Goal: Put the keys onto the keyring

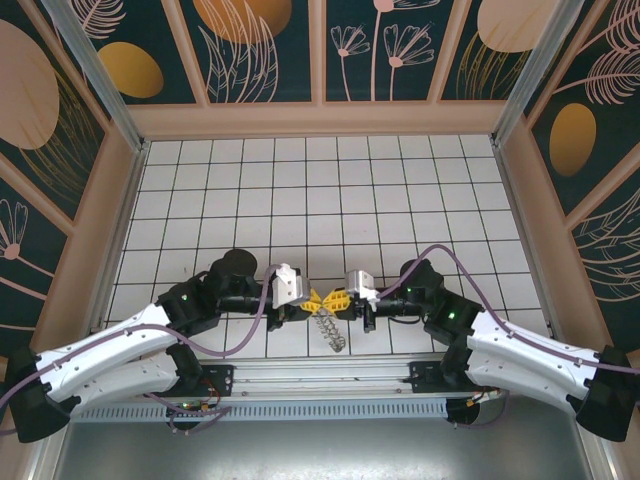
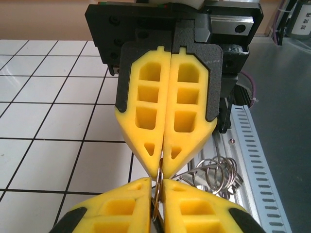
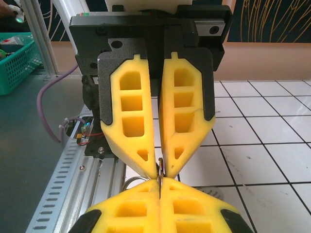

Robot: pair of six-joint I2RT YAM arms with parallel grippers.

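- I'm pinching the keyring (image 1: pixel 331 330), dangling below, with right gripper (image 2: pixel 162 170), clamped tight, and left gripper is closing on it, tip to tip.
- I'm planning a handover from right gripper to left gripper, no pulling.

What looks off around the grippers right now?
Nothing is spilled or broken. One oddity: the left gripper is closing on the keyring and right gripper pinches it at almost the same spot, tip to tip. The rest of it, with its small loops, hangs bunched below them rather than spread open.
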